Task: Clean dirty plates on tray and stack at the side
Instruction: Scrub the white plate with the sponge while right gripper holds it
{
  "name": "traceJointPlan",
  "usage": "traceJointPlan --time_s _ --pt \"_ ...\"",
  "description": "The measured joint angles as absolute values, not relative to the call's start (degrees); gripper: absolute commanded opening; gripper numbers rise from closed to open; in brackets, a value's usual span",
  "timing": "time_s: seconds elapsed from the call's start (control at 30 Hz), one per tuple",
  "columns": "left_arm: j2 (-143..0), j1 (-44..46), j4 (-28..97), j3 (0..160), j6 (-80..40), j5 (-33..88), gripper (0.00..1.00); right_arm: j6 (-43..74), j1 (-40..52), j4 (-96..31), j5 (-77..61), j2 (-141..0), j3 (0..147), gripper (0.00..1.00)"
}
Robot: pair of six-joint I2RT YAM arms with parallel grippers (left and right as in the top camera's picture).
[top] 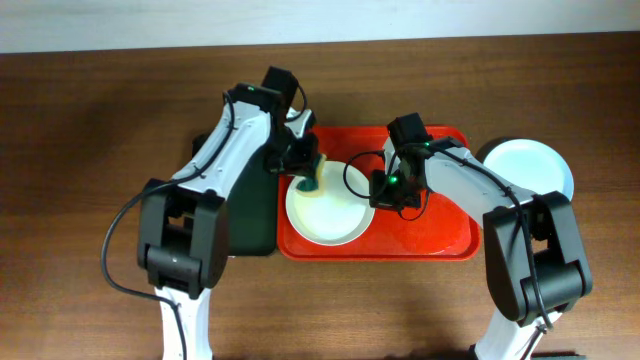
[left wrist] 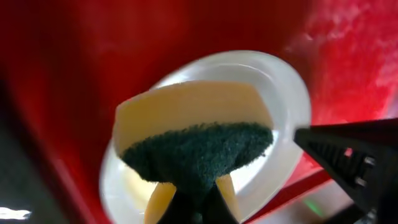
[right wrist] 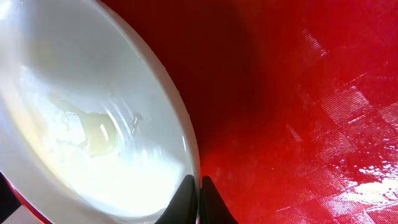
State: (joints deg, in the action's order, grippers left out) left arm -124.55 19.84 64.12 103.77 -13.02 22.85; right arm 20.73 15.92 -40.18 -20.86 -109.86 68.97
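Sponge [left wrist: 196, 155] in downturned left claw [top: 302, 163] over plate [top: 325, 215], right claw [right wrist: 198, 194] pinching its rim

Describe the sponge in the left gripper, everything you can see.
Yellow foam sponge with a dark green scouring layer, soft-looking, pinched mid-body by the shut left gripper so it folds, with yellow foam bulging either side of the grip. The green layer faces the wrist camera. It sits over the far left rim of the round white plate on the red plastic tray. Whether it touches the plate cannot be told.
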Motion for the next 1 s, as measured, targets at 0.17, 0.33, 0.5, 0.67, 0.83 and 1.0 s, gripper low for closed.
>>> traceJointPlan --time_s 0.17,0.33,0.5,0.67,0.83,1.0 --pt "-124.29 20.62 62.67 101.65 -13.02 18.31 0.0 20.71 15.92 -40.1 -20.86 -109.86 68.97 0.04" --pt "-124.27 23.33 56.18 93.58 -14.15 16.03 0.0 20.73 15.92 -39.77 -20.88 -109.86 68.93 0.04" --pt "-121.69 25.21 48.93 87.05 -18.7 12.29 0.0 20.75 15.94 -39.79 -20.86 -109.86 68.9 0.04" --pt "-119.98 24.64 45.36 83.66 -18.81 16.8 0.0 20.73 15.94 -39.79 -20.82 -109.86 68.9 0.04" --pt "-121.56 24.62 48.34 84.86 -14.44 31.7 0.0 20.75 15.94 -39.79 -20.71 -109.86 68.86 0.04" --pt "-120.86 24.08 54.85 93.06 -12.69 32.21 0.0 20.69 15.97 -39.81 -20.69 -109.86 68.86 0.04"
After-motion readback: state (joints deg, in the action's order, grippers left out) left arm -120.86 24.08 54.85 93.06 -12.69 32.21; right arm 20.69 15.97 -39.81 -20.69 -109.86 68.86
